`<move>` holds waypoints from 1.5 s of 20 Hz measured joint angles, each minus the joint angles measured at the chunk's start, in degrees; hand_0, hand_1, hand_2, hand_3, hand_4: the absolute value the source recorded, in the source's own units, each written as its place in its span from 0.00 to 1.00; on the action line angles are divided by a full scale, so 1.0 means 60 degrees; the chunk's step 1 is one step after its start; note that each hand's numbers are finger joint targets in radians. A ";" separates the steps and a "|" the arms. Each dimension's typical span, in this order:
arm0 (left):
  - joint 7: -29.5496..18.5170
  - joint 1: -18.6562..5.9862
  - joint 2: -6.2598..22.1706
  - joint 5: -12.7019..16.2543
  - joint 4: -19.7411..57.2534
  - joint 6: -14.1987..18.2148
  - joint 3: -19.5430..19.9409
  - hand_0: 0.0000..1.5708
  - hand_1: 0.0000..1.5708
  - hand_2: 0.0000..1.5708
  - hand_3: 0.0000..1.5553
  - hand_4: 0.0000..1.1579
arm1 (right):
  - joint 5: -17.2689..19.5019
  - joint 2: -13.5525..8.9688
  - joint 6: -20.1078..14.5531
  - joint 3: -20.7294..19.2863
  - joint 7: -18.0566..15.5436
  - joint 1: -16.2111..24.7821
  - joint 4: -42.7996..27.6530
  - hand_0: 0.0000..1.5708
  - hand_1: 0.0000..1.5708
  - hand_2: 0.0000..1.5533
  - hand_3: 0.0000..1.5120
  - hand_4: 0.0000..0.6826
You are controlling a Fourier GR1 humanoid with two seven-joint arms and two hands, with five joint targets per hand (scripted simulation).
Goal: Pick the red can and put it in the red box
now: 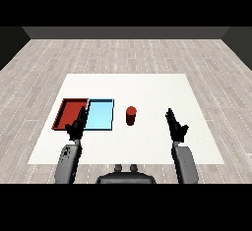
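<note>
A red can stands upright on the white table, just right of the light blue tray. The red tray lies at the left, touching the blue tray's side. My right hand hovers to the right of the can, well apart from it, fingers straight and open. My left hand is raised over the seam between the two trays near their front edge, fingers relaxed and holding nothing. It hides part of the red tray's right front corner.
Both trays show nothing inside them. The white table spreads wide behind and to the right of the can. Grey plank floor surrounds the table.
</note>
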 measured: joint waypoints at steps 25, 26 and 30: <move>-0.4303 0.0480 0.0001 0.0602 -0.0132 -0.1375 0.0779 0.00 0.00 0.00 0.00 0.00 | -0.0939 -0.0089 0.1706 -0.0587 -0.2913 0.0318 -0.0473 0.00 0.00 0.00 0.00 0.00; -0.4357 0.0518 0.0027 0.0647 -0.0140 -0.1463 0.0821 0.00 0.00 0.00 0.00 0.00 | -0.0964 -0.0120 0.1750 -0.0640 -0.2898 0.0364 -0.0522 0.00 0.00 0.00 0.00 0.00; -0.4361 0.0633 -0.0061 0.0539 -0.0262 -0.1468 0.0754 0.00 0.00 0.00 0.00 0.00 | -0.1055 -0.0095 0.1881 -0.0680 -0.2808 0.0205 -0.0382 0.00 0.00 0.00 0.00 0.00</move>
